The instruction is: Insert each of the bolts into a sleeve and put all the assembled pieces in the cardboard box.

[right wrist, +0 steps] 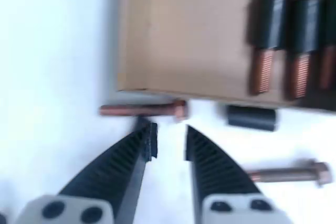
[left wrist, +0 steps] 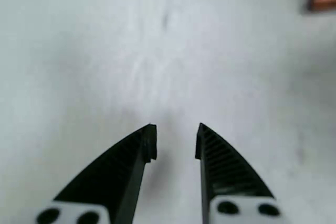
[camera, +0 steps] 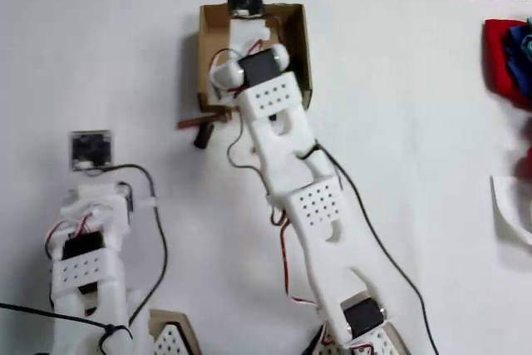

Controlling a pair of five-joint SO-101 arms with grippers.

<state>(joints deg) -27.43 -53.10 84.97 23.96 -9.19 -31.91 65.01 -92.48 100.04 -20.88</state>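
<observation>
- Left arm [camera: 83,268] and right arm [camera: 303,205]: white plastic shells are noted, with grids of small holes in the flat panels.
- Black servo blocks [camera: 259,64] are set between the white segments.
- Thin red wires [camera: 287,259] are looped at the joints; a black cable [camera: 371,230] is run along each arm.
- A small square black camera module [camera: 91,149] is mounted at each wrist.
- Left gripper [left wrist: 175,140] and right gripper [right wrist: 168,137]: black tapered fingers are seen, ribbed on the inner faces, fixed to white mounts with dark round holes.

— Where was the right arm [camera: 278,106]?
— Over the cardboard box [camera: 204,47]. A bolt [camera: 196,122] and a black sleeve [camera: 202,140] lay just beside the box; the left arm [camera: 83,263] sat well apart.
</observation>
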